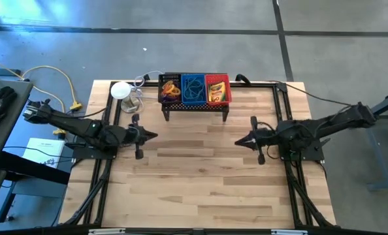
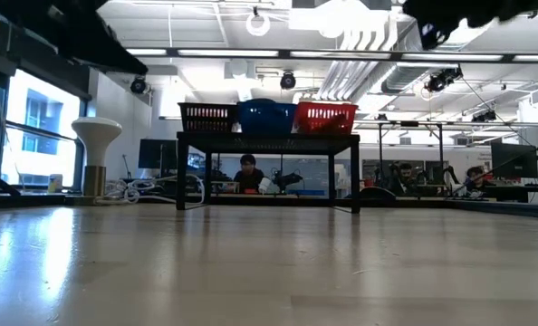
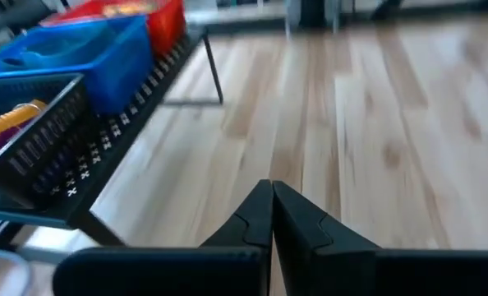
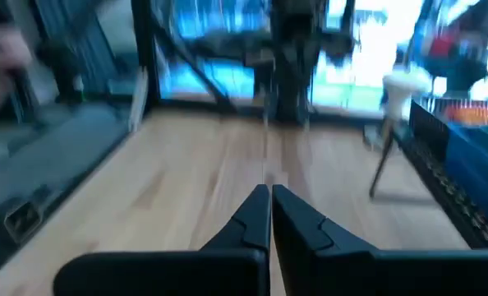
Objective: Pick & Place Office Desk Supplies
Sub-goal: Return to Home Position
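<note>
Trays: we count three on top of the black perforated stand (image 1: 195,107) at the far edge of the bench (image 1: 200,189), side by side and touching: black tray (image 1: 170,90), blue tray (image 1: 194,89), red tray (image 1: 218,90). The black one carries orange and purple rings (image 1: 172,87), the blue one thin dark loops (image 1: 193,91), and the red one a yellow box (image 1: 215,94). We see no loose supplies on the bench boards in any view. A white-topped glass object (image 1: 121,90) stands beside the stand on the left arm's side.

Left end effector (image 1: 153,136) is held well up over mid-bench, well apart from the stand, with its fingers pressed together and nothing between them. Right end effector (image 1: 238,141) faces it from the other side, also pinched closed and empty.

Our judgement is that the placing work is complete. What remains is only for both arms to settle into their rest pose, and they look close to it.
</note>
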Motion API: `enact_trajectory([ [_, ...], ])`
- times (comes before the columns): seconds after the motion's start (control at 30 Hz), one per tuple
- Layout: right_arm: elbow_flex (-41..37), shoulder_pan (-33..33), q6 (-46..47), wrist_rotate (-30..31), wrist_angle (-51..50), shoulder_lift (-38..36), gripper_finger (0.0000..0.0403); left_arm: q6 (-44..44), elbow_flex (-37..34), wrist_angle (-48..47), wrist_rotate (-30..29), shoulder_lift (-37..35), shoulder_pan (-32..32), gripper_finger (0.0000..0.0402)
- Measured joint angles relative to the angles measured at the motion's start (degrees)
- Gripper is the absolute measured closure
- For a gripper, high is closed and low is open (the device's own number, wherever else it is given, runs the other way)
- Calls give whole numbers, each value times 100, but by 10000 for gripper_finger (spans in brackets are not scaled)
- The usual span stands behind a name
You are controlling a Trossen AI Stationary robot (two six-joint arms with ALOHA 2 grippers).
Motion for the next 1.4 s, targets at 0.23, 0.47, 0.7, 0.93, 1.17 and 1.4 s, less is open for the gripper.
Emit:
enact_trajectory([
  [0.23,-1686,-496,-73,-1082,2328,-88,400,468,-1203,1799,24,-428,102,401],
  [0.47,-2490,-850,273,-734,3121,-93,400,603,-1873,2775,806,-429,362,401],
  [0.7,-2517,-907,153,-733,2334,-731,400,760,-1892,2866,905,-494,675,401],
  [0.93,-2517,-907,215,-581,645,-2244,400,883,-1892,2930,865,-687,1382,401],
  [1.17,-2528,-931,-283,-675,100,-3689,400,748,-1892,3038,2197,-695,2130,401],
  [1.4,-2736,-1196,-234,-1690,193,-4241,399,599,-1892,3155,3110,-683,2631,401],
])
